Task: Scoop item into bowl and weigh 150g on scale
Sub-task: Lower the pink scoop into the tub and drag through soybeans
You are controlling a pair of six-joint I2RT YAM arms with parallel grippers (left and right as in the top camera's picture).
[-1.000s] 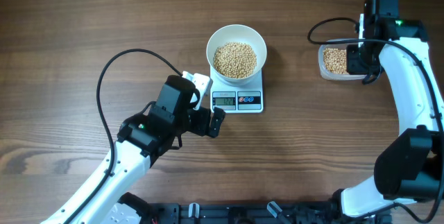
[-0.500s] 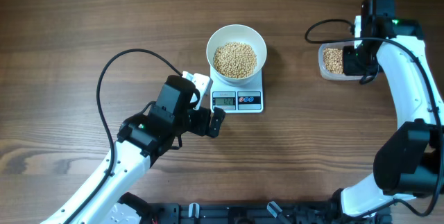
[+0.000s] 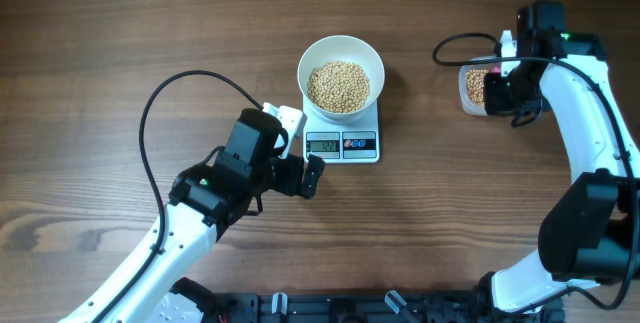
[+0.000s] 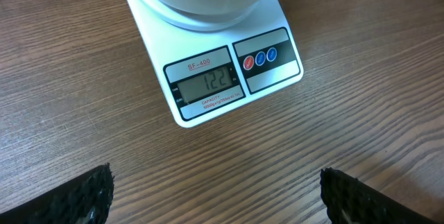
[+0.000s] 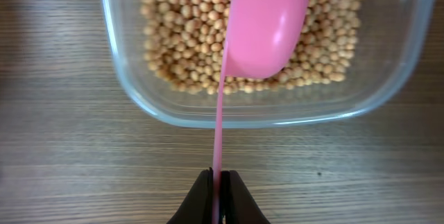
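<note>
Clamped on the pink scoop (image 5: pixel 267 23), right gripper (image 5: pixel 220 180) now sits further toward nine o'clock over tub (image 5: pixel 263 116) (scale (image 4: pixel 229 78) reads 122, short); left gripper (image 4: pixel 218 200) gapes.

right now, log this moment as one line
left pincer open near scale | right pincer shut on pink scoop, over beans in tub | bowl on scale | display 122

You've got open wood on the table (image 3: pixel 120 23) left of the bowl (image 3: pixel 310 53), plus a clear lane between the scale (image 3: pixel 343 144) and the tub (image 3: pixel 465 101). The left arm's cable loop (image 3: pixel 197 73) arcs over that left side. The pink scoop (image 5: pixel 267 23) covers only a small part of the tub's mouth.
</note>
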